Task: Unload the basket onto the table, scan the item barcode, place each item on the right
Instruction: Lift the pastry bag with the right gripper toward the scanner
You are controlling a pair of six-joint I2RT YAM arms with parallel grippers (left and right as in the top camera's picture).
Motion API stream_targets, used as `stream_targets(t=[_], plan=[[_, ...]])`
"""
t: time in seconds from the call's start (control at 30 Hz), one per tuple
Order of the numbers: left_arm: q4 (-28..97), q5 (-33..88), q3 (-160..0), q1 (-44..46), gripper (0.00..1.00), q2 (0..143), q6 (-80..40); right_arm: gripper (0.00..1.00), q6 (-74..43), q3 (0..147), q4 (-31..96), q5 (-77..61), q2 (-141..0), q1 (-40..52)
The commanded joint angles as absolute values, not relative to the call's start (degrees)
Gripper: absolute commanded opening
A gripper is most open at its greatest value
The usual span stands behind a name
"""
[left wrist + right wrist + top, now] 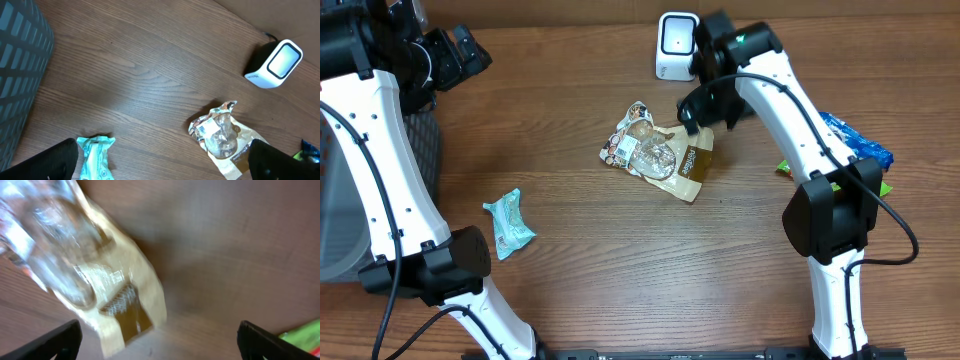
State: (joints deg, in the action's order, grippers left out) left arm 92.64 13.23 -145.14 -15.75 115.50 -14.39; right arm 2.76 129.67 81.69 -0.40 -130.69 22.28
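**Light, crinkly pouch lying free on the bench; an edge grip is advised**

The snack pouch (658,155) is seen lying flat on the bench (570,100), near the scanner (676,45) but not touching it. The right end effector (702,108) hangs over the pouch's tan end with its jaws spread wide and nothing held. The left end effector (162,162) is likewise wide open and empty, well apart from the pouch. The pouch is judged light, soft and slippery, with a creased clear film window over loose contents that could be crushed. A pinch on the flatter tan edge is favoured, kept off the white label (202,129) so that no print is covered. Sagging and twisting in the grip should be expected.
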Motion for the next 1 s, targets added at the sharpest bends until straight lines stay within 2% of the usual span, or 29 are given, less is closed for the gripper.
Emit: stream_targets(t=[0.0,0.5,0.7,0.87,0.97], plan=[[92.66,12.95,-145.99,-15.20,0.99,114.63,-13.26,1.00,13.08,131.39,78.83,-4.91,-129.38,23.83],[92.66,12.95,-145.99,-15.20,1.00,114.63,-13.26,1.00,32.84,124.29,72.07,-15.68,-136.70,23.94],[92.66,12.93,-145.99,-15.20,1.00,114.63,-13.26,1.00,33.32,120.64,71.77,-20.56,-136.77,23.62],[92.66,12.95,-145.99,-15.20,1.00,114.63,-13.26,1.00,32.67,111.63,66.89,-21.34,-136.77,23.77],[92.66,12.93,-145.99,-15.18,1.00,114.63,-13.26,0.91,29.67,109.82,65.63,-20.21,-136.77,23.77]])
